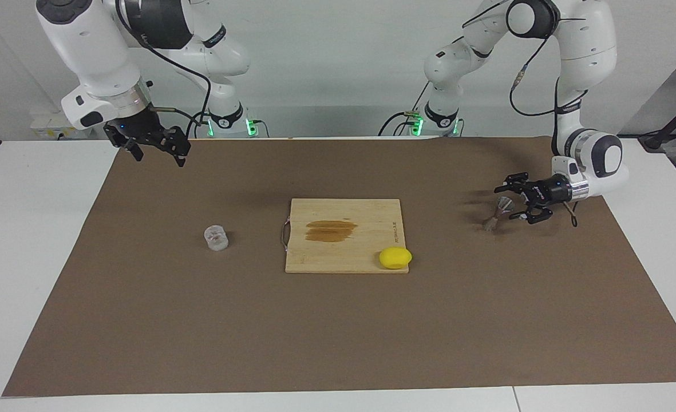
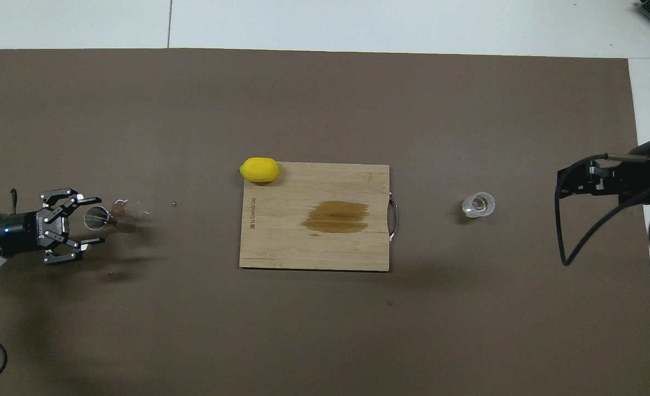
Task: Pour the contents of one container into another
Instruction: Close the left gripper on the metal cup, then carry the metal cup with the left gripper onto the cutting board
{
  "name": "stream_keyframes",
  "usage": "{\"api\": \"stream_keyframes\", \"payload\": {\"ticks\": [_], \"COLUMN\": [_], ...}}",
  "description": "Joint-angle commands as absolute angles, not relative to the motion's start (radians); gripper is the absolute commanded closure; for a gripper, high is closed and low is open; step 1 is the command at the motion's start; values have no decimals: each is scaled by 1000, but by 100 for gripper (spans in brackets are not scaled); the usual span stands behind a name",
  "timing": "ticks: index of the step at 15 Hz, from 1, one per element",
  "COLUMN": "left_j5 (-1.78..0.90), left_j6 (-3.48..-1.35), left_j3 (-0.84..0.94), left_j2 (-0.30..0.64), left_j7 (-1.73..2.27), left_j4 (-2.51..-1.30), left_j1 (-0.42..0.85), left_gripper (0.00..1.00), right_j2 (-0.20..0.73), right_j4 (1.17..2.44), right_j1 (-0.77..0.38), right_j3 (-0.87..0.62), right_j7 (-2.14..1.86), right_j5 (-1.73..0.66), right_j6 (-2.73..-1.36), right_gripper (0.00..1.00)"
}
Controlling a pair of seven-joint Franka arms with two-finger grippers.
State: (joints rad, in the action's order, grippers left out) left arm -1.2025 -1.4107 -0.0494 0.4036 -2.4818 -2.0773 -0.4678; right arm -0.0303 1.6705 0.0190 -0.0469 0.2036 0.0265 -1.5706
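Note:
The small clear glass cup (image 1: 216, 237) (image 2: 478, 204) stands on the brown mat toward the right arm's end of the table. The silver hourglass jigger (image 1: 495, 216) (image 2: 99, 218) stands on the mat toward the left arm's end. My left gripper (image 1: 509, 203) (image 2: 92, 220) lies low and level with its fingers on either side of the jigger's upper cone, a gap showing on each side. My right gripper (image 1: 159, 155) (image 2: 569, 184) hangs open and holds nothing, over the mat's right end and away from the cup.
A wooden cutting board (image 1: 372, 217) (image 2: 280, 242) with a brown stain and a metal handle lies mid-table. A yellow lemon (image 1: 395, 257) (image 2: 259, 169) rests at its corner. Small wet drops (image 2: 132, 208) dot the mat beside the jigger.

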Motion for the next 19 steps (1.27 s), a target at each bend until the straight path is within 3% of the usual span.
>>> {"api": "stream_keyframes", "payload": {"ticks": [1, 5, 11, 19], "left_j5": [-1210, -1213, -1213, -1221], "left_j6": [-1416, -1424, -1430, -1381], "left_j3": [-48, -48, -46, -37], "left_j2": [403, 405, 405, 394], "left_j7": [-2508, -2508, -2499, -2425], "left_j4": [-2088, -2080, -2072, -2028], "left_j1": [-480, -482, -482, -387], "left_gripper": [27, 38, 75, 75], "right_j2": [-52, -52, -52, -52], "right_j4": [1692, 1692, 1692, 1692], "right_j1": [31, 31, 31, 31], "right_j3": [-54, -54, -54, -54], "right_j7": [187, 189, 189, 189], "right_j5": [28, 28, 28, 28], "right_j6": [-1571, -1571, -1571, -1571], "right_gripper": [0, 0, 0, 0]}}
